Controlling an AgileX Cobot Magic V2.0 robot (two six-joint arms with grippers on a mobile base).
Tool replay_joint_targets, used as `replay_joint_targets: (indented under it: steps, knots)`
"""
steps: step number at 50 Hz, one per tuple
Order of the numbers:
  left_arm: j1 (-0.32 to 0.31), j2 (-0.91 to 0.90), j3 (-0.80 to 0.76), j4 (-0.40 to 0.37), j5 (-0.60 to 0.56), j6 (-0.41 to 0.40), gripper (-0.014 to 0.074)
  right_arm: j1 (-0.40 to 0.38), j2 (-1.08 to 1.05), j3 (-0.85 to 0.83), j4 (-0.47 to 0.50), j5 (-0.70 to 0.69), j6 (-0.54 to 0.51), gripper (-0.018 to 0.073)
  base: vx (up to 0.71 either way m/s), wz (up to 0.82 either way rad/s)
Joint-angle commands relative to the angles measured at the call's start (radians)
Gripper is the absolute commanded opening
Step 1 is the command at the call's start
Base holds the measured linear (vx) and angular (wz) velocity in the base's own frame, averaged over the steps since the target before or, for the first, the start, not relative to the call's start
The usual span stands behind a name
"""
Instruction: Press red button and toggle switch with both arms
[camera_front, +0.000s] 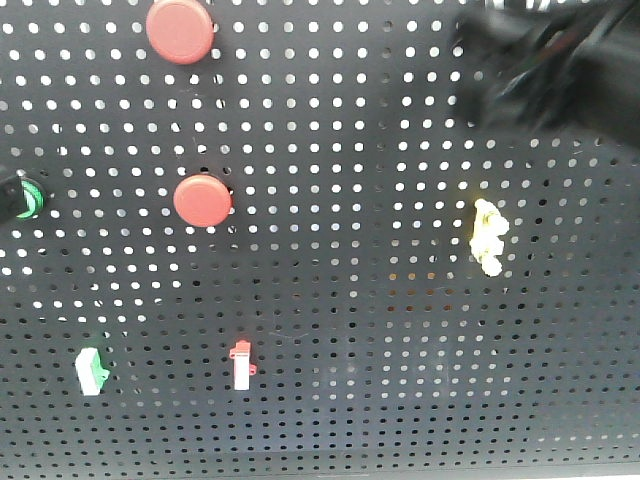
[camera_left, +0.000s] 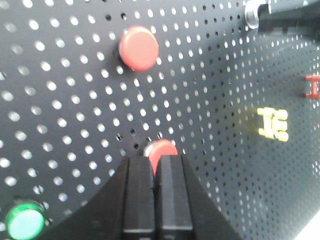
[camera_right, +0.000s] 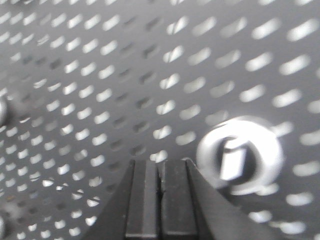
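Two red buttons are mounted on the black pegboard (camera_front: 400, 330), an upper one (camera_front: 180, 30) and a lower one (camera_front: 203, 200). In the left wrist view my left gripper (camera_left: 156, 159) is shut and empty. Its tips point at a red button (camera_left: 162, 149) just beyond them, and I cannot tell whether they touch. A second red button (camera_left: 139, 47) sits farther off. In the right wrist view my right gripper (camera_right: 160, 164) is shut and empty. A silver toggle switch (camera_right: 240, 157) is just right of its tips, apart from them. The right arm (camera_front: 550, 60) is a blur at the top right.
A green button (camera_front: 30, 197) sits at the board's left edge and also shows in the left wrist view (camera_left: 24, 222). A yellow switch (camera_front: 488, 236), a red-and-white switch (camera_front: 241, 364) and a green-and-white switch (camera_front: 91, 370) are also on the board.
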Motion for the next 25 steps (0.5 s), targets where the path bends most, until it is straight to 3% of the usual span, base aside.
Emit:
replay_joint_targets:
  steps: [1, 16, 25]
  knots:
    - [0.0, -0.005, -0.026, -0.017, -0.061, -0.011, 0.0001, -0.006, -0.015, -0.039, 0.0, -0.036, 0.0, -0.0003, 0.0, 0.0]
    - [0.0, -0.005, -0.026, -0.017, -0.048, -0.011, 0.0001, -0.007, -0.015, -0.036, -0.031, -0.026, 0.0, -0.0003, 0.0, 0.0]
    - [0.0, -0.005, -0.026, -0.017, -0.044, -0.011, 0.0001, -0.094, -0.016, -0.036, -0.022, -0.004, 0.057, -0.0003, 0.0, 0.0]
